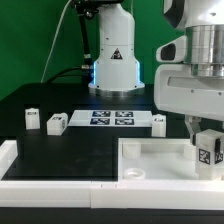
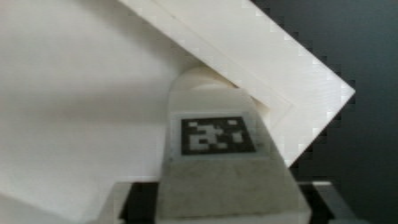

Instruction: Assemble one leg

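Note:
My gripper (image 1: 208,142) is shut on a white leg (image 1: 209,150) with a black-and-white marker on its face. It holds the leg upright at the right end of the large white panel (image 1: 150,160). In the wrist view the leg (image 2: 217,140) fills the space between my fingers (image 2: 139,204), its far end over the panel's corner (image 2: 294,85). Three more legs lie on the black table: one (image 1: 31,117) at the exterior view's left, one (image 1: 55,123) beside the marker board, one (image 1: 159,122) at its right.
The marker board (image 1: 108,119) lies flat behind the panel. A white robot base (image 1: 113,60) stands at the back. A white rim (image 1: 10,155) runs along the table's left and front edge. Green curtain behind.

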Available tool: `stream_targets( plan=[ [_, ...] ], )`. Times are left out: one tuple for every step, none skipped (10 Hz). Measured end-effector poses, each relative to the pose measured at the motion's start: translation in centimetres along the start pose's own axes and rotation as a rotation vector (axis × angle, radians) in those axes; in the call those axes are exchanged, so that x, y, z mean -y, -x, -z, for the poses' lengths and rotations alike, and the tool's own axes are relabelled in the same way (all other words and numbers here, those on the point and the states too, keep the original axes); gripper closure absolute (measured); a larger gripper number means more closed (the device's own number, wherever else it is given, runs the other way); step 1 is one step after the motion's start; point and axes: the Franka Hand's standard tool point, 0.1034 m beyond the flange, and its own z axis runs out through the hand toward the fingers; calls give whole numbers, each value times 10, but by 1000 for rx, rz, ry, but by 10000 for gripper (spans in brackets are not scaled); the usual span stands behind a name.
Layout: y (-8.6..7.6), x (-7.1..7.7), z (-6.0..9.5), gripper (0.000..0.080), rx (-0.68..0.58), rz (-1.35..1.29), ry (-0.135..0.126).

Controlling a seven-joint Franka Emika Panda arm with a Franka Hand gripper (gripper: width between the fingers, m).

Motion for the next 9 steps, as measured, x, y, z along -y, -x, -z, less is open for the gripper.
stream_targets(
  plan=[
    [1,0,0,508,4,-134,2],
    [1,0,0,507,1,-198,0],
    [1,0,0,506,7,-300,-1],
    [2,0,0,506,13,-371,-2],
    [3,0,0,480,19,-410,-4],
    [3,0,-1,480,19,-326,-5],
    [3,0,-1,265,19,-271,-5],
    [6,1,-1,265,18,-222,-6],
    [6,3,0,184,14,-42,-10]
  ],
)
